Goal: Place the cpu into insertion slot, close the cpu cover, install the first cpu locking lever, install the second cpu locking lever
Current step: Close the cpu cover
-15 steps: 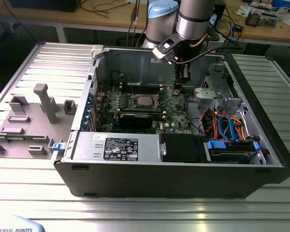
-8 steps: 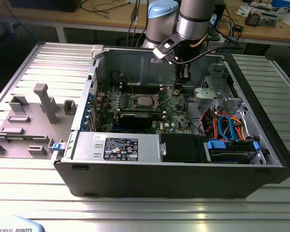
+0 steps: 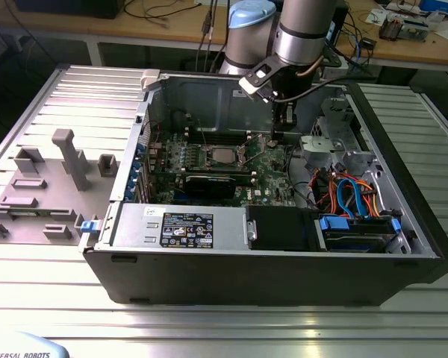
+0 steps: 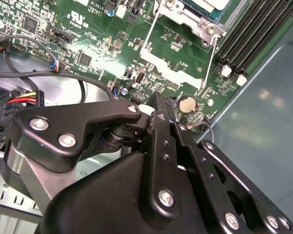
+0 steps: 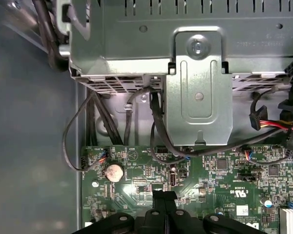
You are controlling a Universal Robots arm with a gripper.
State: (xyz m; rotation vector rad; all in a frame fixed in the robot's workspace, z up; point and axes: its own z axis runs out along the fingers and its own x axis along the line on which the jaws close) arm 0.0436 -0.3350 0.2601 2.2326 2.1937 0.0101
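Black metal-linked gripper (image 4: 158, 101), fingers pressed together, hovers just over green motherboard (image 4: 88, 39); small silver-topped square cpu (image 3: 224, 155) lies in silvery-rimmed insertion slot (image 3: 207, 154), at gripper's nine o'clock in exterior view.

Bright overhead light, glare on ribbed table (image 3: 284, 328), shadowed case (image 3: 201, 101) interior

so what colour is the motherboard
The motherboard is green, clearest in the second wrist view.
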